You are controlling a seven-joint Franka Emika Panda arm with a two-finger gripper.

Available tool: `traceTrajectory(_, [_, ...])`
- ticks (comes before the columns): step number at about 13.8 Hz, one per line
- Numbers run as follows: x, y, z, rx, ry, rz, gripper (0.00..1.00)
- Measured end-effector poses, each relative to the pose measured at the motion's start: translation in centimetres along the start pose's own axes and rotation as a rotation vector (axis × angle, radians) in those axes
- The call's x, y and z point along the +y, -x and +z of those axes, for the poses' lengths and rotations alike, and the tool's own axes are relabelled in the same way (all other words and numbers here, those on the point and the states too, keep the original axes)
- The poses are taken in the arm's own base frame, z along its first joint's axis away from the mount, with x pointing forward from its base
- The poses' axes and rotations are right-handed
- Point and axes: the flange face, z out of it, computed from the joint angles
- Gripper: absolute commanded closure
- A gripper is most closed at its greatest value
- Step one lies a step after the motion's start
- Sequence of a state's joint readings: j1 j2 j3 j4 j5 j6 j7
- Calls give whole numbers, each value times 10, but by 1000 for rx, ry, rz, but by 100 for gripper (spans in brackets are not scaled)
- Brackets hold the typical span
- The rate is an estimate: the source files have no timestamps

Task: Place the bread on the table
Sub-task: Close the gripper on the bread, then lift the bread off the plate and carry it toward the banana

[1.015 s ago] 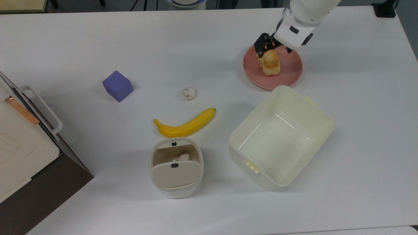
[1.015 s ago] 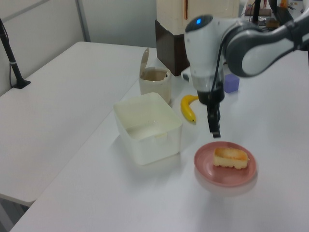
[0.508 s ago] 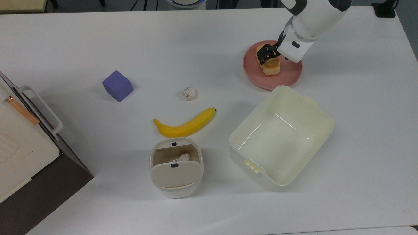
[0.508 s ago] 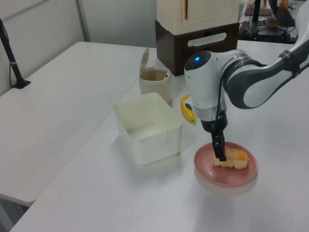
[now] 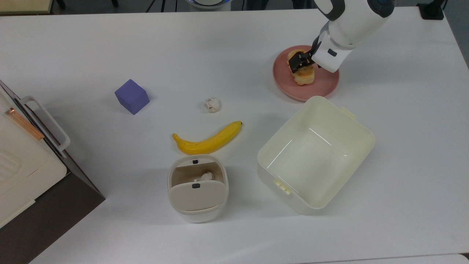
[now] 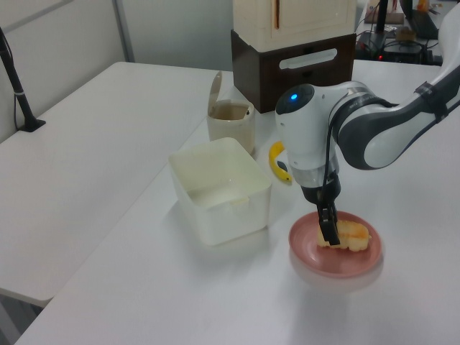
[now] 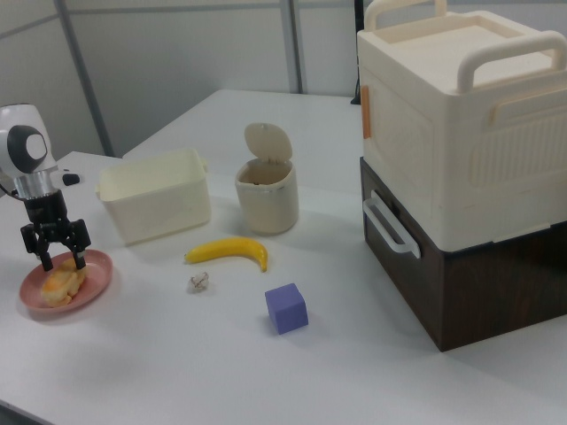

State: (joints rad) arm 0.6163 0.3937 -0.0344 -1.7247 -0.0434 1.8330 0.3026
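The bread (image 5: 305, 74) is a small golden-brown loaf lying on a round pink plate (image 5: 289, 90) near the top view's upper right, on the white table (image 5: 110, 44). My gripper (image 5: 299, 62) is low over the loaf's middle. In the right view the gripper (image 7: 61, 259) is open, with one black finger on each side of the bread (image 7: 58, 282), just above the plate (image 7: 96, 282). The left view shows one finger (image 6: 329, 228) down against the near end of the bread (image 6: 353, 236).
A cream plastic bin (image 5: 366, 141) stands just in front of the plate. A banana (image 5: 207, 141), a paper ball (image 5: 212, 105), a purple cube (image 5: 132, 96) and a small lidded bin (image 5: 198, 198) lie mid-table. A cream box on a dark base (image 5: 22, 172) sits at the top view's left edge.
Over the last second the gripper came down from above the plate's far edge to the bread. In the last half second it barely moved. The bread has stayed on the plate.
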Motion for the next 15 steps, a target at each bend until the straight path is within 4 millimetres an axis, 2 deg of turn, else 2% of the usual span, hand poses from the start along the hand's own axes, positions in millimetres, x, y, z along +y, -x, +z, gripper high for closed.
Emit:
traceTrajectory(3, [-1,-3,11,-12,16,-5,52])
traceTrajectory(6, [2,-4,11,-9,19,0,54])
traceTrajectory(8, [12,-6,0,10,17,6,54])
traceTrajectory(9, [23,-6,-10,26,11,9,54])
traceTrajectory(10, [40,-7,-24,44,2,12,53])
traceTrajectory(12, [118,-1,-70,82,-31,41,43])
traceTrajectory(13, [147,1,-80,94,-42,60,24])
traceTrajectory(14, [179,2,-83,101,-47,84,0])
traceTrajectory(15, [223,2,-77,94,-39,119,0])
